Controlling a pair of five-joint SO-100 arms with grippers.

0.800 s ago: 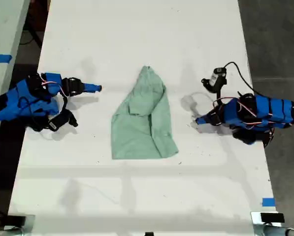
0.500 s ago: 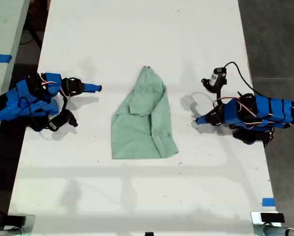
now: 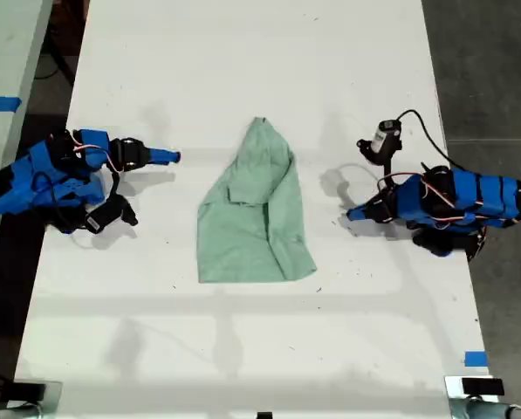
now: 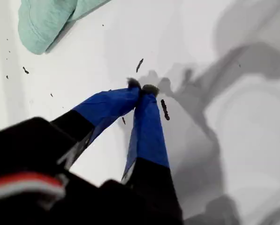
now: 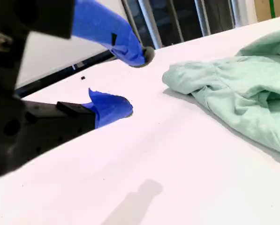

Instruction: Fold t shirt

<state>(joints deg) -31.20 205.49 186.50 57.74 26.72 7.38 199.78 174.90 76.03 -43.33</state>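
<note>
Mint-green t shirt point(image 3: 256, 214) crumpled flat mid-table point(image 3: 243, 70), my first gripper point(image 4: 141, 87) jaws together near it, my second gripper point(image 5: 130, 79) jaws apart, both clear of fabric.

t shirt point(image 3: 256, 214) mid-table point(image 3: 243, 52), arms flanking

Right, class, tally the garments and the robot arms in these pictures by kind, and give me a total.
Mint-green t shirt: 1
Blue robot arms: 2
Total: 3
</note>
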